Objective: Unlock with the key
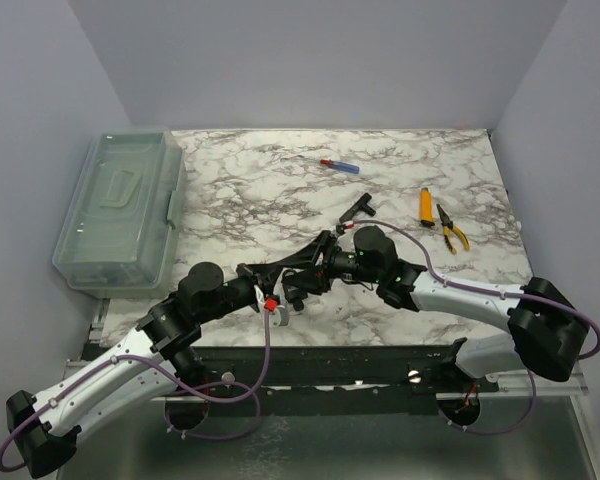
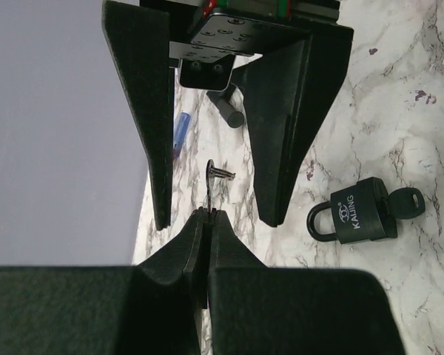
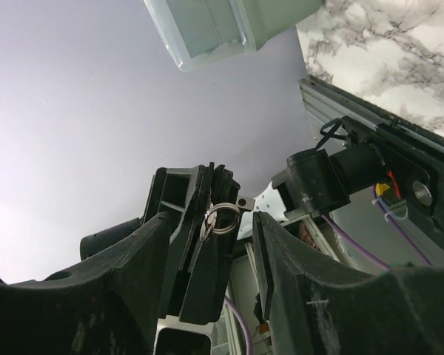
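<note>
Left claw pinches key, level, inside spread right claw.

left tool: pinched closed | right tool: jaws apart, straddling left tool's tips

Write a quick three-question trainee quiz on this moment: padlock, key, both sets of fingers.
1. True or false: the black metal padlock lies on the white marble-patterned table, touched by neither arm.
2. What do the left gripper's fingers pinch? A) the padlock B) the small silver key on its wire ring C) nothing
3. Fill in: the right gripper's fingers stand ___ on either side of that key.
Key: 1 true; 2 B; 3 open.
</note>
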`<state>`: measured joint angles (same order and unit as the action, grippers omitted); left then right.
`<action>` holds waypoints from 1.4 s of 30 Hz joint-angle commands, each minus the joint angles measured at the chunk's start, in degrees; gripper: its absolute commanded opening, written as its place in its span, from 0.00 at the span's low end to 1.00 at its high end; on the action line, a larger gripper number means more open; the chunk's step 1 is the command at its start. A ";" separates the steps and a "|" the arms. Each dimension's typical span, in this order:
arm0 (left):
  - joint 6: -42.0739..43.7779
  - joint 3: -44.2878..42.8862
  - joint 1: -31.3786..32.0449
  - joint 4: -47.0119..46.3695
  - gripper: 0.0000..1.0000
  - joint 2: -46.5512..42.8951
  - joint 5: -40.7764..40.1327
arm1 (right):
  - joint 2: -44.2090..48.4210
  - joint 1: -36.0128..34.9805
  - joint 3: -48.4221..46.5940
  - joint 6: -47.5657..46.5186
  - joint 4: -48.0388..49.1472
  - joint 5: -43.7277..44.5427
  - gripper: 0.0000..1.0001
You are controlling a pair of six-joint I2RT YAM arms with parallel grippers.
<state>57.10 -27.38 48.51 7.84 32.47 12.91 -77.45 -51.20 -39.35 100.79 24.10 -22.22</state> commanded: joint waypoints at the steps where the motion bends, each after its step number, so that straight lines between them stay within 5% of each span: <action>1: -0.05 0.82 0.19 -2.12 0.00 -0.61 1.20 | -1.38 -1.54 1.21 2.57 4.56 0.82 0.55; 19: -0.96 1.97 0.37 -2.21 0.00 -2.56 2.56 | 5.85 -1.71 6.45 3.93 4.12 13.26 0.35; 32: -1.37 2.00 0.40 -2.21 0.00 -3.11 3.26 | 3.69 -1.71 5.01 2.05 3.87 12.10 0.17; 42: -1.12 2.06 0.45 -2.29 0.00 -2.84 3.44 | 2.41 -1.71 3.23 1.03 3.57 10.55 0.16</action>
<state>56.31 -25.69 48.51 6.50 30.00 13.72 -73.54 -52.56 -33.74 103.33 28.71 -11.20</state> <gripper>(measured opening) 0.015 0.165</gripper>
